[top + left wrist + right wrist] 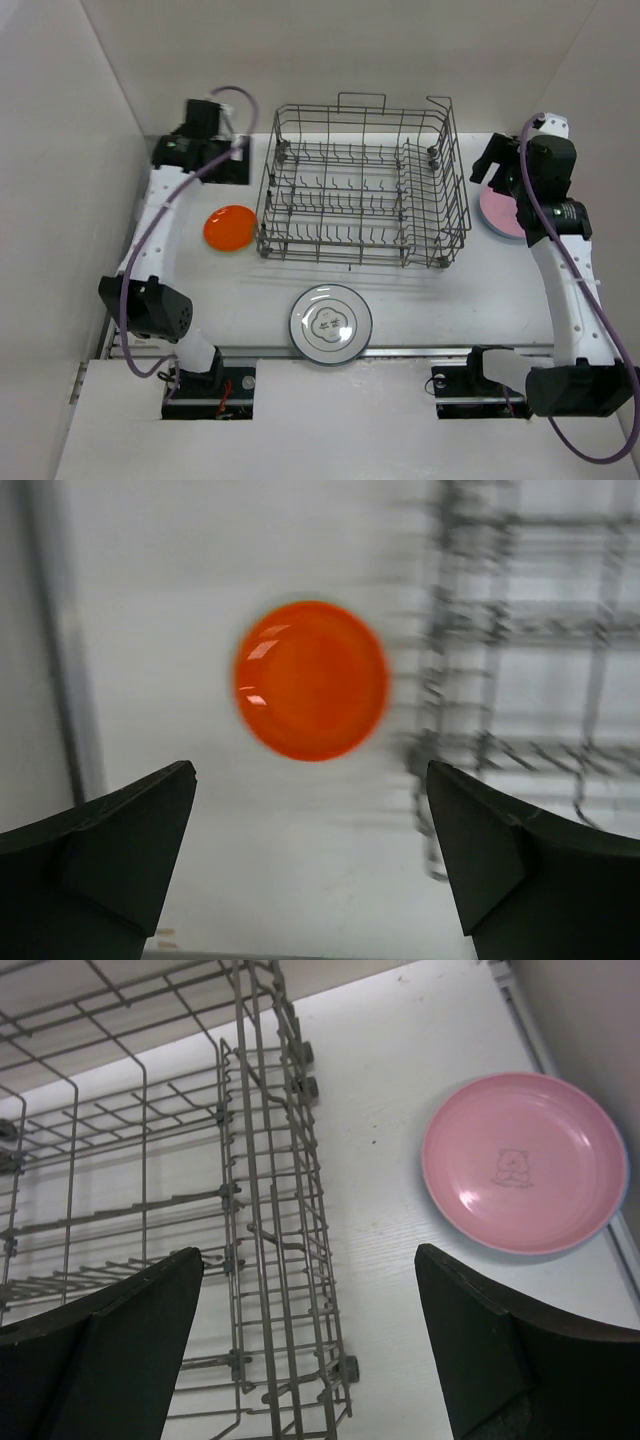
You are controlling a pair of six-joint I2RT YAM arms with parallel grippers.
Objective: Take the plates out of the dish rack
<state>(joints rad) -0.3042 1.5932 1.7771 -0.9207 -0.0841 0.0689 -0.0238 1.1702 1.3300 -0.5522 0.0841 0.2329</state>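
Observation:
The grey wire dish rack (360,185) stands mid-table, and I see no plates between its tines. An orange plate (229,227) lies flat on the table left of it, blurred in the left wrist view as the orange plate (311,679). A pink plate (524,1163) lies right of the rack, partly under my right arm as the pink plate (497,212). In front of the rack lies a white plate with a dark rim (331,324). My left gripper (310,780) hangs open and empty above the table near the orange plate. My right gripper (308,1252) is open and empty near the rack's right wall (270,1210).
White walls close in the table on the left (60,200), back and right. A metal rail (420,351) runs along the table's near edge by both arm bases. The left arm's elbow (150,305) juts out at the near left.

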